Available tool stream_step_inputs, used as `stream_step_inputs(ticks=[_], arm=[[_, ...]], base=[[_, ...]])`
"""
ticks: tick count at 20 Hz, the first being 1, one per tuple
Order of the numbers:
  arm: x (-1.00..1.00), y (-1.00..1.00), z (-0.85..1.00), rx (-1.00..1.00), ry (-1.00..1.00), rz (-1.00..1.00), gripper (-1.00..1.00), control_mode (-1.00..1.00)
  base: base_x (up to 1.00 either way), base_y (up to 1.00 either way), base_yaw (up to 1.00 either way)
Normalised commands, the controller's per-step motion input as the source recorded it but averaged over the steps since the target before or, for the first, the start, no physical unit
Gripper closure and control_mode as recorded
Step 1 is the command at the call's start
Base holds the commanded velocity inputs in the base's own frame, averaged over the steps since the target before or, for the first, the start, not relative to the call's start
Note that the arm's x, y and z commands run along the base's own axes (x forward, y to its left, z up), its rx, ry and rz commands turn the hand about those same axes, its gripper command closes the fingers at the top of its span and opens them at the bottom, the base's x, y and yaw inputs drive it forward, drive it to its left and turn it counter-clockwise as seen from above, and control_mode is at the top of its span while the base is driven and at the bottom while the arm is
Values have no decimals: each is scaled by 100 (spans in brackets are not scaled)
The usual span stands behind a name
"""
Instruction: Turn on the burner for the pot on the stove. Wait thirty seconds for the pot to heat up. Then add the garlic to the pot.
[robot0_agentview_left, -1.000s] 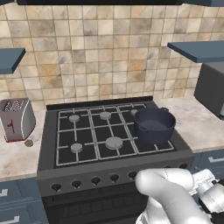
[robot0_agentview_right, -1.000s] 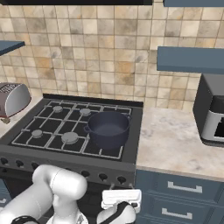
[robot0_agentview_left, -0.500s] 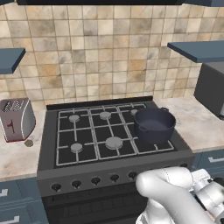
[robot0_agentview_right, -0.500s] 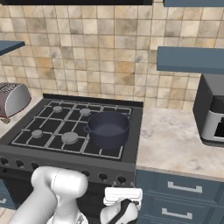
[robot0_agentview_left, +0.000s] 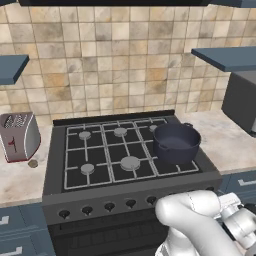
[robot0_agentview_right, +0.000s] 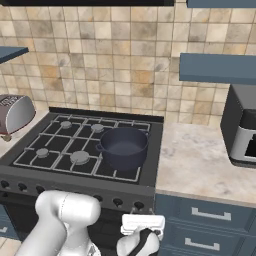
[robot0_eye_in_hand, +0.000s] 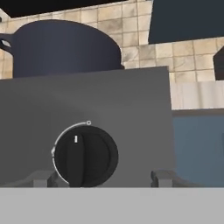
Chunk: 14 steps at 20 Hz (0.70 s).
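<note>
Gripper (robot0_eye_in_hand: 100, 177) facing a stove (robot0_agentview_left: 127, 182) knob (robot0_eye_in_hand: 85, 155)

Its fingers stand apart either side of the knob, not gripping. The pot (robot0_agentview_left: 176, 142) sits at the stove's front right corner; the garlic (robot0_agentview_left: 33, 163) lies on the counter (robot0_agentview_left: 20, 180) beside the toaster (robot0_agentview_left: 18, 136).

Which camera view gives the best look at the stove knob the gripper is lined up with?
The hand view: the knob sits close and face-on, its white pointer mark straight up, with the pot above. In the right base view it is one small dot in the front knob row; in the left base view the arm covers that end.
</note>
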Motion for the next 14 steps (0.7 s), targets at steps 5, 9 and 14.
stream_step_inputs(ticks=[5, 9, 14], arm=[[0, 40, 0, 0, -8, -8, -100, -100], [0, 21, 31, -1, -10, -11, -100, -100], [11, -8, 37, 1, -1, -4, -100, -100]], base=[[0, 0, 0], [0, 0, 0], [0, 0, 0]])
